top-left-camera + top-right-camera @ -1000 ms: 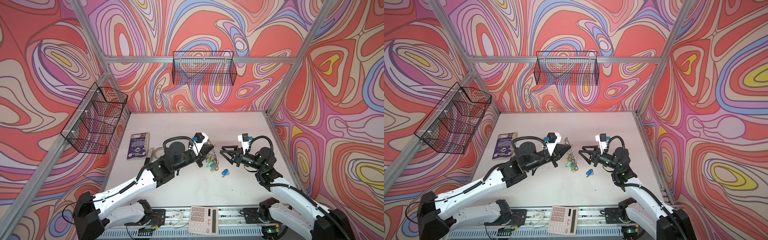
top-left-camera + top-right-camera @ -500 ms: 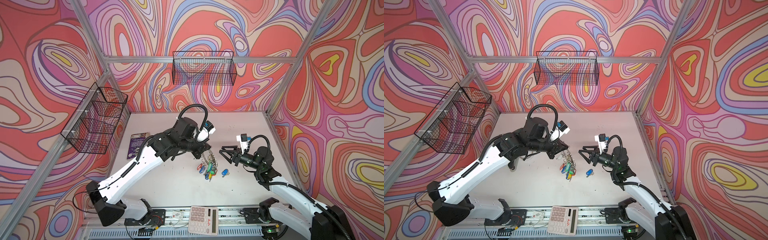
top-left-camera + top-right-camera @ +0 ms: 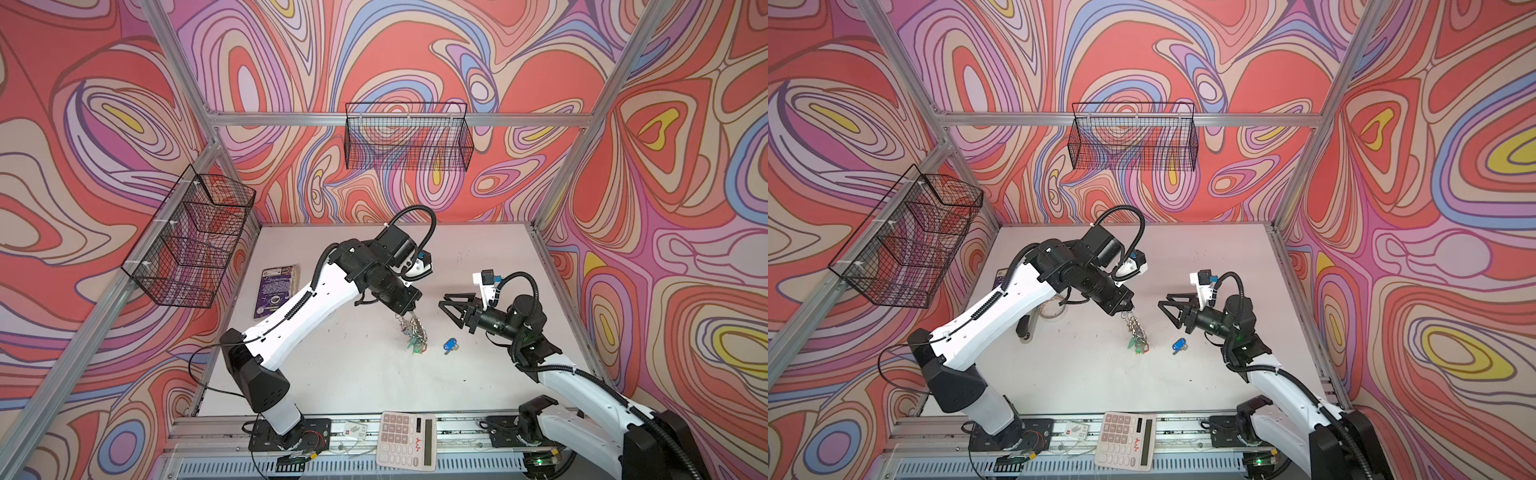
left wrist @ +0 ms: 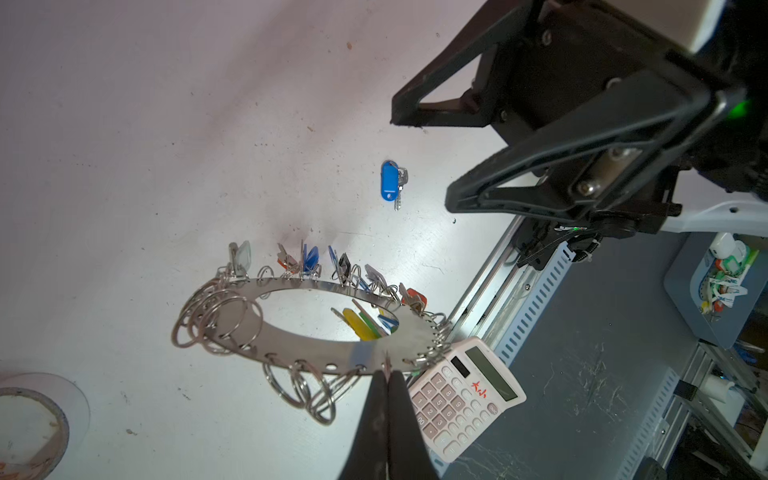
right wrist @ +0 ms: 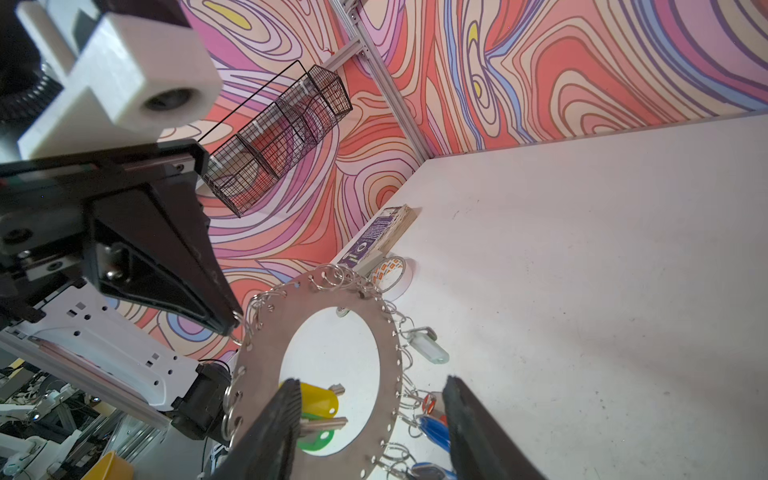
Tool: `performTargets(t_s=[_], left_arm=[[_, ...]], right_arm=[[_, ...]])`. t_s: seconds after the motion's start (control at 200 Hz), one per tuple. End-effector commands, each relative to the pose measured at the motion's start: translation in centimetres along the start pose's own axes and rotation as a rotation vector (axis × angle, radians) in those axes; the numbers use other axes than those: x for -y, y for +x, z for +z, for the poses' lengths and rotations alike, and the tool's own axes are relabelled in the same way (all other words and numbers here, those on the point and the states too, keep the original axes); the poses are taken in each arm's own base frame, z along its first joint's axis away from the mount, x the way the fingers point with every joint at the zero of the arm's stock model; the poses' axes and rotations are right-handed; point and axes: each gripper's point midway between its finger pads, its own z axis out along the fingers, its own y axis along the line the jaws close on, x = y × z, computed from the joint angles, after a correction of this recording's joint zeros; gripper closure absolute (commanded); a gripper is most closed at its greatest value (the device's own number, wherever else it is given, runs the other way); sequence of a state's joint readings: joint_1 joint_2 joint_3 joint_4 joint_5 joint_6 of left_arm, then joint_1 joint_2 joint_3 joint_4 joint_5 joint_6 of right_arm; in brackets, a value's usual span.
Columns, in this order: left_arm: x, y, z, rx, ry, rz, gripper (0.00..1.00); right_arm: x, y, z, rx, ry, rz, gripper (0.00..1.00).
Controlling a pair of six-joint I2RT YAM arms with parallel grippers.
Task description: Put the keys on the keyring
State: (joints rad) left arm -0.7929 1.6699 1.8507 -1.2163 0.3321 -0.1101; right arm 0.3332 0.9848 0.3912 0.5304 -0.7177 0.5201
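In both top views my left gripper [image 3: 409, 311] [image 3: 1128, 309] points down over the middle of the table, shut on the rim of the keyring [image 3: 412, 328] [image 3: 1135, 328]. The flat grey disc [image 4: 307, 353] hangs from it on edge. Keys with coloured tags [image 3: 417, 345] [image 4: 309, 259] dangle from its split rings well above the tabletop. One key with a blue tag [image 3: 449, 345] [image 3: 1179, 345] [image 4: 390, 186] lies loose on the table to the right. My right gripper [image 3: 442, 300] [image 3: 1163, 301] [image 5: 371, 382] is open, level with the keyring and a short way right of it, holding nothing.
A calculator [image 3: 406, 439] [image 4: 461, 399] rests on the front rail. A purple book [image 3: 276, 291] lies left of the left arm, and a tape roll lies beneath the arm. Wire baskets hang on the left wall [image 3: 191, 241] and back wall [image 3: 409, 141].
The left arm has reared up, its wrist now pointing down, so the keyring hangs on edge from the gripper. The right gripper has stayed almost in place.
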Motion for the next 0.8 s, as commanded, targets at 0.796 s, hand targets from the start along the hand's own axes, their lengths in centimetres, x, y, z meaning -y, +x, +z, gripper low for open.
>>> performTargets(t_s=[0.796], left_arm=[[-5.0, -0.6, 2.9, -0.025, -0.062, -0.313, 1.0]], right_arm=[[-4.8, 7.4, 7.2, -0.175, -0.019, -0.056, 0.63]])
